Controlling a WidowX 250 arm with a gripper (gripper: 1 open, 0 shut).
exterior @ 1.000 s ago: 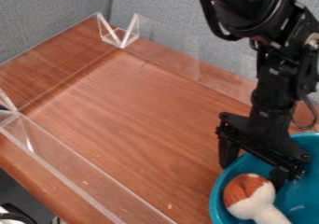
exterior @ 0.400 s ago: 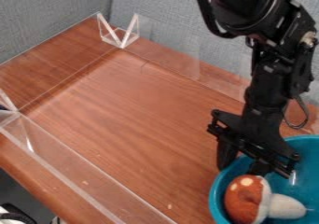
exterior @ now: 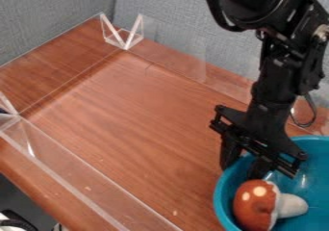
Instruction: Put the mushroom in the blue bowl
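The mushroom [exterior: 266,204] lies on its side inside the blue bowl [exterior: 316,169] at the bottom right, with its orange-red cap to the left and its cream stem pointing right. Nothing is touching it. My gripper [exterior: 261,156] hangs from the black arm just above the bowl's far-left rim, clear of the mushroom and holding nothing. Its dark fingers blend into the black body, but the gap between them shows.
The brown wooden tabletop [exterior: 129,100] is bordered by low clear acrylic walls [exterior: 58,163] along the left, front and back. The bowl is cut off by the frame's right and bottom edges. A grey panel stands behind the table.
The gripper has moved slightly to the left, leaving the mushroom behind. The mushroom has turned so that its stem now points right.
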